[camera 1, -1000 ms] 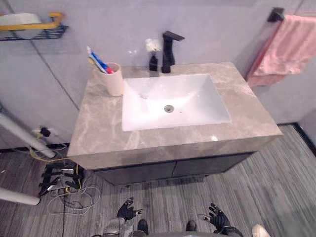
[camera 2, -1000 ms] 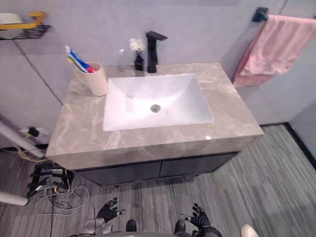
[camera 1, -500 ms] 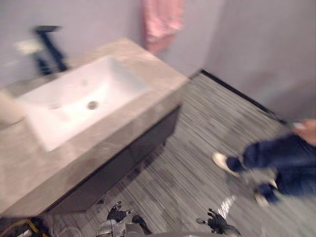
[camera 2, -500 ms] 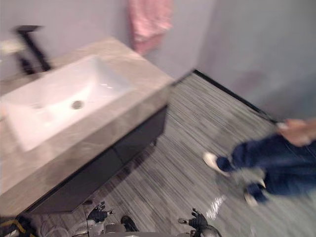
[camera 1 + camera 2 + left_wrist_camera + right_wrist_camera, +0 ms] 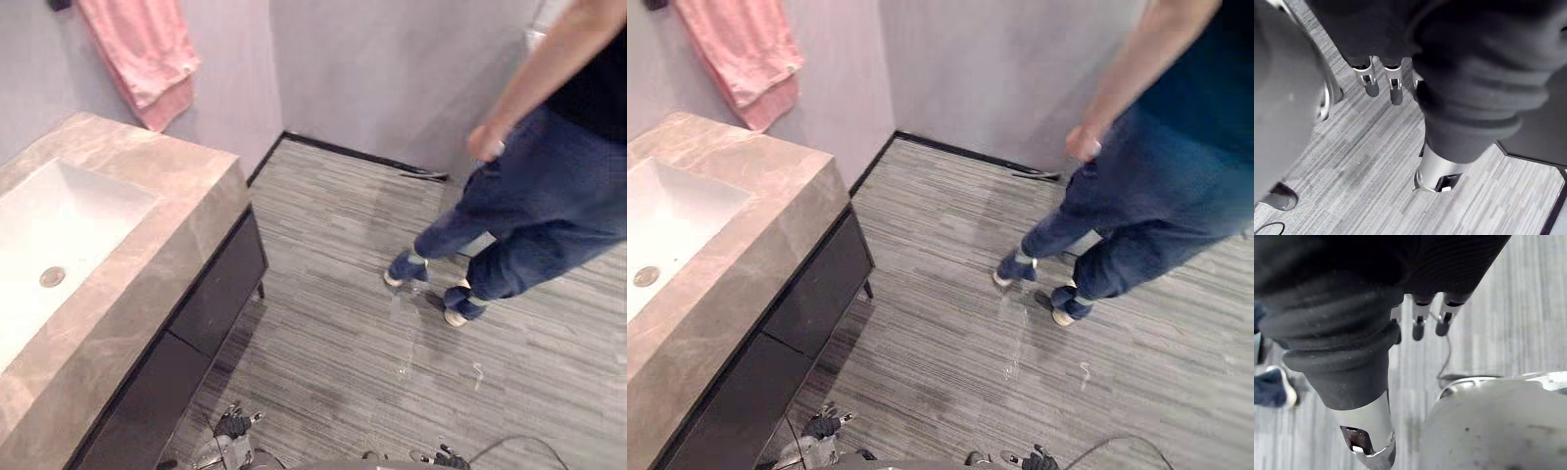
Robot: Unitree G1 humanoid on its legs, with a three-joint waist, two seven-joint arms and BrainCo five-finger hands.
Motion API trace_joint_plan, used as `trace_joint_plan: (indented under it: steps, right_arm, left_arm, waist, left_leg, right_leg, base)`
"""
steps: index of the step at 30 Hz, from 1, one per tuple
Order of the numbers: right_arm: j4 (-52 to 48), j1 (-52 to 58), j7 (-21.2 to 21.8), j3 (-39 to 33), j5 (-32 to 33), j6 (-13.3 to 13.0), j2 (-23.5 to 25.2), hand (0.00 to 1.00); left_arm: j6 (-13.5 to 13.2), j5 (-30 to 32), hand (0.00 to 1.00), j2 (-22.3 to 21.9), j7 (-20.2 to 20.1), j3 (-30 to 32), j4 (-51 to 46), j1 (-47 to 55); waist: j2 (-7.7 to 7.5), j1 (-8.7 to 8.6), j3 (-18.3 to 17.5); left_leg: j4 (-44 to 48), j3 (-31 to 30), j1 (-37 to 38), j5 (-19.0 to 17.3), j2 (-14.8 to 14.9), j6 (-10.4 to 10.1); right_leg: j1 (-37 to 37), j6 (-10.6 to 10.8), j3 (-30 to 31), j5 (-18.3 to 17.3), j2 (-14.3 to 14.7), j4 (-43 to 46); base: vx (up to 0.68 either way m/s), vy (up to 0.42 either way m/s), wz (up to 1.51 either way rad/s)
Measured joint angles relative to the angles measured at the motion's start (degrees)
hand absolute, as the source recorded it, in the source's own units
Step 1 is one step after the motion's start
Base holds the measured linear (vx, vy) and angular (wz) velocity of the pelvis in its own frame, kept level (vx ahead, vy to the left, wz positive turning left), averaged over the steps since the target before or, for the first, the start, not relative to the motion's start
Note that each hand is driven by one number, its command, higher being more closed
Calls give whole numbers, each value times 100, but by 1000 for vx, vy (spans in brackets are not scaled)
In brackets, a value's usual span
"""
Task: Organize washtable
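The washtable (image 5: 147, 245) has a grey marble top and dark cabinet fronts, and stands at the left of the eye views. Its white sink (image 5: 49, 235) has a round drain (image 5: 52, 277). A pink towel (image 5: 147, 54) hangs on the wall behind it. My left hand (image 5: 233, 423) hangs low over the floor, apart from the washtable. In the left wrist view its fingers (image 5: 1396, 90) are relaxed and hold nothing. My right hand (image 5: 451, 458) hangs at the bottom edge, and its fingers (image 5: 1419, 325) are relaxed and empty too.
A person in blue jeans (image 5: 529, 215) and white-soled shoes (image 5: 460, 304) stands on the grey striped floor (image 5: 333, 333) to the right, one hand (image 5: 485, 142) hanging down. A grey wall with a dark skirting (image 5: 362, 157) closes the far side.
The camera has swung further right: the washtable now sits at the left edge, and faucet and cup have left the picture. The person shows larger at the upper right. Both hands stay low.
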Motion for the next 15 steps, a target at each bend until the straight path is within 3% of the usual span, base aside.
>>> trace_joint_plan:
  steps: [1,2,3,5,6,7,9,10,11,14,15]
  right_arm:
    - [-5,-85,5,31,2,-16,-83,0]
    - [3,-158,4,20,1,-10,-146,0]
    - [32,-315,5,46,6,-12,-259,0]
    - [33,-559,13,208,46,-43,-224,0]
    - [11,-578,22,303,47,-80,-201,0]
    - [-60,-602,19,444,47,-127,-178,0]
    - [-41,-597,12,444,45,-114,-166,0]
    - [15,-572,9,443,37,-109,-155,0]
    - [55,-575,8,421,35,-108,-155,0]
    - [63,-538,16,302,23,-97,-100,0]
    - [71,-536,10,168,29,-106,-52,0]
  left_arm:
    - [-7,-94,0,-38,-4,114,-19,134]
    - [-19,-119,0,-99,-1,158,-44,152]
    - [-61,-197,0,-152,-3,203,-48,183]
    - [-53,-226,0,-113,0,188,-20,354]
    - [-54,-251,0,-92,-3,195,-21,395]
    - [-52,-246,0,21,3,151,-23,364]
    - [-61,-195,0,157,-1,123,-42,289]
    - [-57,-100,0,208,-2,122,-37,269]
    - [-55,-14,0,209,-3,121,-14,248]
    - [-50,259,0,185,-11,108,30,241]
    - [-53,395,0,169,-11,108,97,250]
  waist:
    - [53,130,29]
    - [158,195,47]
    - [327,361,80]
    - [363,445,37]
    - [340,444,42]
    - [162,377,19]
    - [23,256,17]
    - [-64,236,-25]
    - [-81,213,-37]
    - [-147,-15,-95]
    - [-95,-21,-109]
  left_leg:
    - [152,-1625,-169,-567,-365,-76]
    - [129,-2306,-150,-768,-586,-156]
    - [1,-3316,-35,-1128,-936,-147]
    - [-332,-3741,471,-1500,-1016,-139]
    - [-428,-3657,551,-1545,-1038,-88]
    - [-520,-3337,563,-1581,-1143,-24]
    - [-684,-2930,557,-1654,-1339,107]
    - [-757,-2508,605,-1676,-1420,146]
    - [-745,-2127,637,-1738,-1483,237]
    - [-834,-1538,761,-1768,-1663,297]
    - [-851,-1474,794,-1754,-1766,322]
  right_leg:
    - [-176,-7,564,-7,60,183]
    - [-301,-10,891,-11,110,284]
    - [-573,-21,1593,-16,355,492]
    - [-966,60,2741,131,770,605]
    - [-1015,115,3044,227,812,505]
    - [-1079,149,3499,541,785,157]
    - [-1242,202,4046,990,667,-251]
    - [-1351,82,4283,1244,651,-428]
    - [-1428,-76,4432,1389,650,-556]
    - [-1636,-64,4612,1755,714,-600]
    - [-1769,-112,4634,2044,837,-598]
  base:
    - [-71,117,-196]
    - [-39,256,-263]
    - [-90,279,-275]
    - [-129,280,-306]
    - [-102,158,-256]
    - [-123,171,-202]
    - [-161,213,-176]
    - [-136,166,-184]
    - [-90,113,-180]
    - [-54,140,-154]
    - [3,106,-210]
